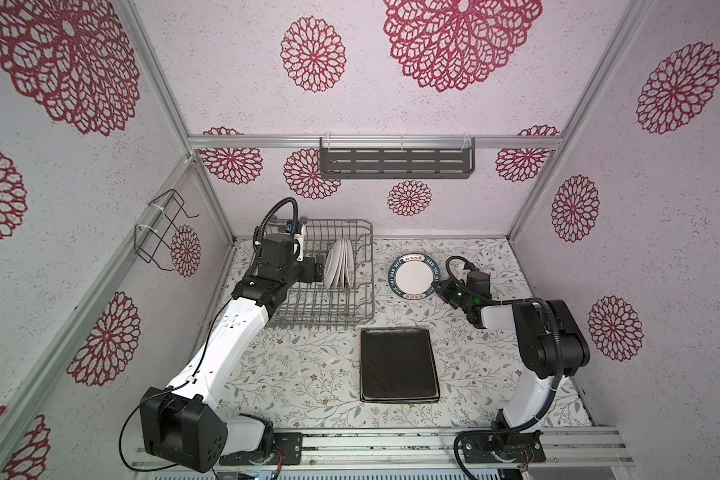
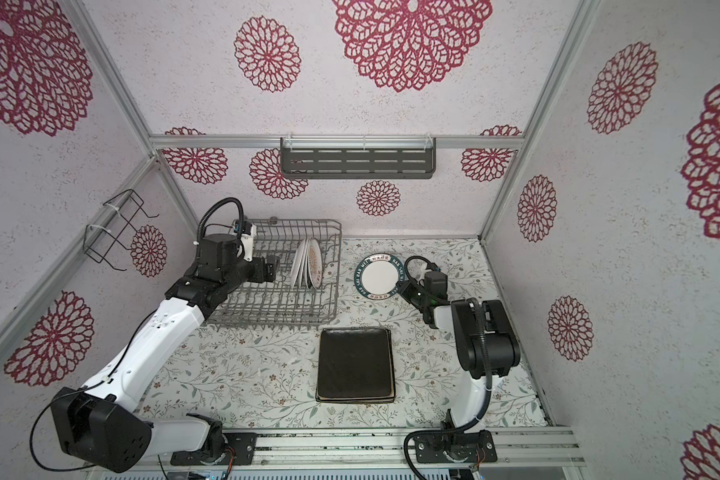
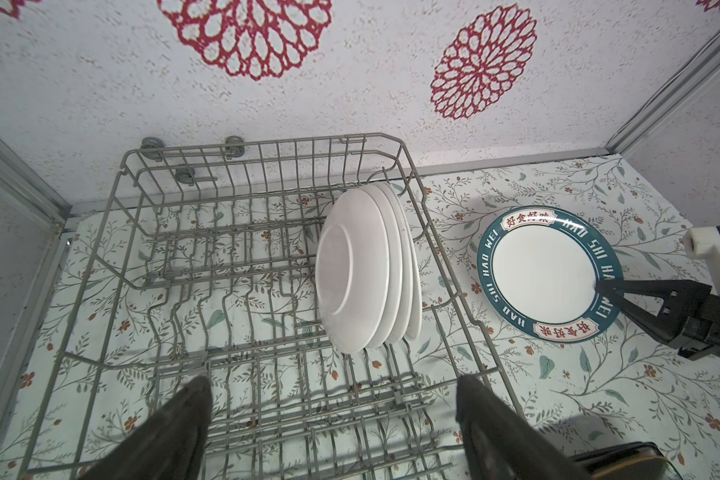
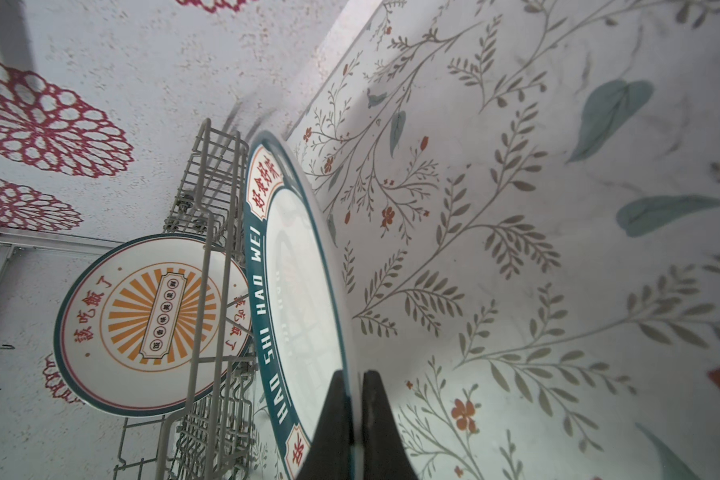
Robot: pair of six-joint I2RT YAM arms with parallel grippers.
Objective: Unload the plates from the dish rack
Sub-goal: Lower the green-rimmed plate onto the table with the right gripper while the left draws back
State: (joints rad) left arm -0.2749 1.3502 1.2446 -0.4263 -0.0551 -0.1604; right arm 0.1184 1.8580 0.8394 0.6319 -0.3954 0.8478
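The grey wire dish rack (image 1: 370, 291) (image 2: 336, 286) (image 3: 142, 266) stands at the back left. Several round white plates (image 1: 341, 264) (image 2: 308, 264) (image 3: 362, 274) stand upright in it near its right side. My left gripper (image 1: 320, 270) (image 2: 273, 268) (image 3: 333, 382) hovers open above the rack, just left of them and touching nothing. Right of the rack, a round plate with a dark-blue lettered rim (image 1: 412, 276) (image 2: 377, 276) (image 3: 545, 270) (image 4: 304, 291) is held tilted, a little above the tablecloth. My right gripper (image 1: 438, 286) (image 2: 402, 286) (image 4: 352, 376) is shut on its right rim.
A dark brown rectangular plate (image 1: 398, 365) (image 2: 356, 363) tops a stack at front centre. A grey slotted shelf (image 1: 395, 162) hangs on the back wall and a black wire holder (image 1: 163, 232) on the left wall. The enclosure walls stand close around.
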